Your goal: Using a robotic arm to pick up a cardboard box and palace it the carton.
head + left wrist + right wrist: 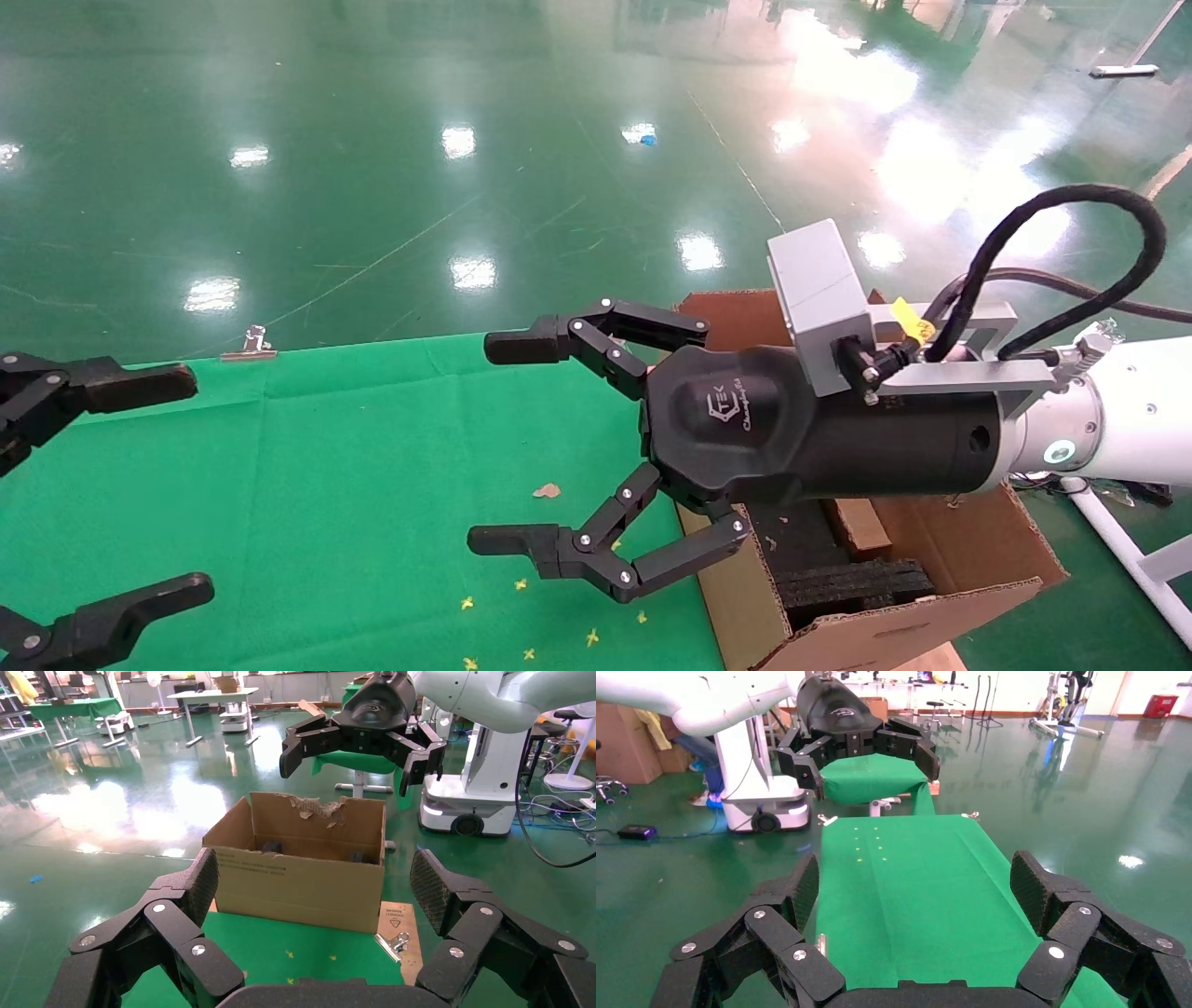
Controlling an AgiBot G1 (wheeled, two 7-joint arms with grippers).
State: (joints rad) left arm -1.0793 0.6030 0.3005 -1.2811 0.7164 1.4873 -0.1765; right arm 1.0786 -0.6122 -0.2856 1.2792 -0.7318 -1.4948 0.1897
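Observation:
The carton stands at the right end of the green table, with black foam inside. A small brown cardboard box lies in the carton beside the foam, partly hidden by my right arm. My right gripper on its white arm is open and empty, held above the table just left of the carton. In the left wrist view it hangs above the carton. My left gripper is open and empty over the table's left end; it also shows in the right wrist view.
A metal binder clip holds the cloth at the far edge, and another sits by the carton. Small yellow marks and a cardboard scrap lie on the cloth. Shiny green floor surrounds the table. A white robot base stands beyond the carton.

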